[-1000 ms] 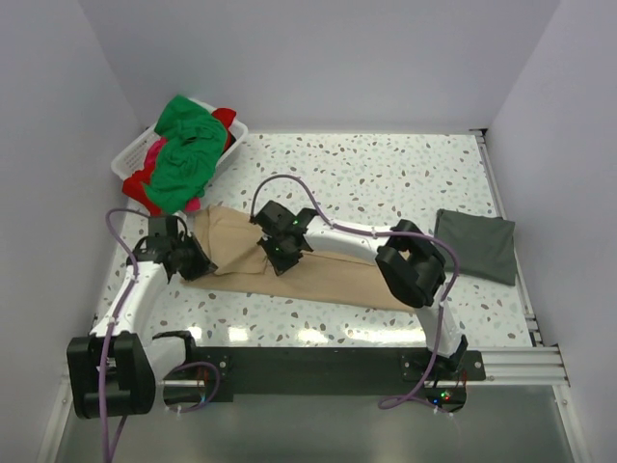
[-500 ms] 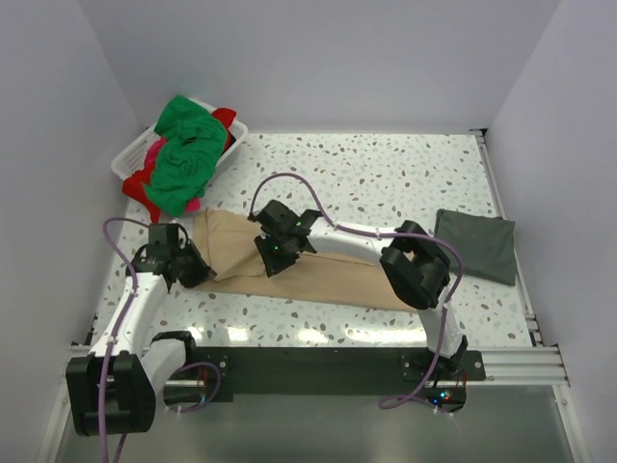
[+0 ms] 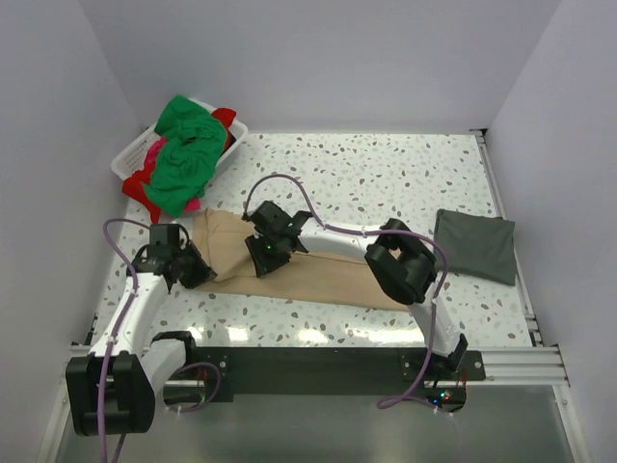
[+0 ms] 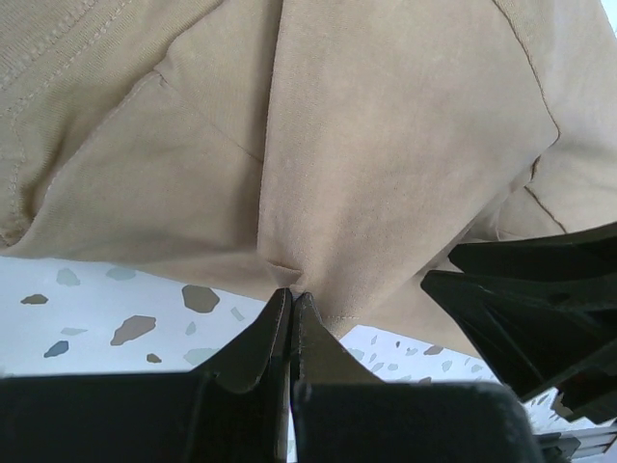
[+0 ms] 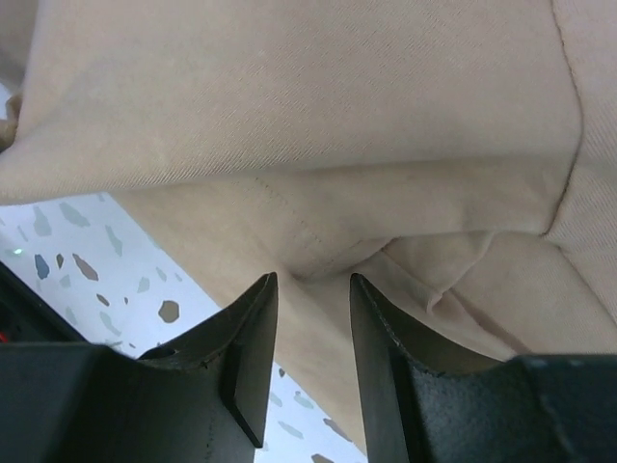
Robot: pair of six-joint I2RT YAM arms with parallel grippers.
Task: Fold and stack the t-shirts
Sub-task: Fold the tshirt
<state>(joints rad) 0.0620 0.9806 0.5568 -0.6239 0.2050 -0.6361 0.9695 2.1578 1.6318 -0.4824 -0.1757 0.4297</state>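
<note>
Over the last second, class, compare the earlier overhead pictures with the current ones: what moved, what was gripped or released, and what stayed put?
The right gripper opened, releasing the tan t-shirt, and shifted slightly left. The left gripper drew slightly left and back toward its base, jaws shut on the shirt's edge throughout. The grey t-shirt and the basket stayed put.

Bright, even overhead light, soft shadows, sharp frames.

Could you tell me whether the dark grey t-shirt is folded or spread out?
Folded: the dark grey t-shirt lies as a compact rectangle, no sleeves showing.
</note>
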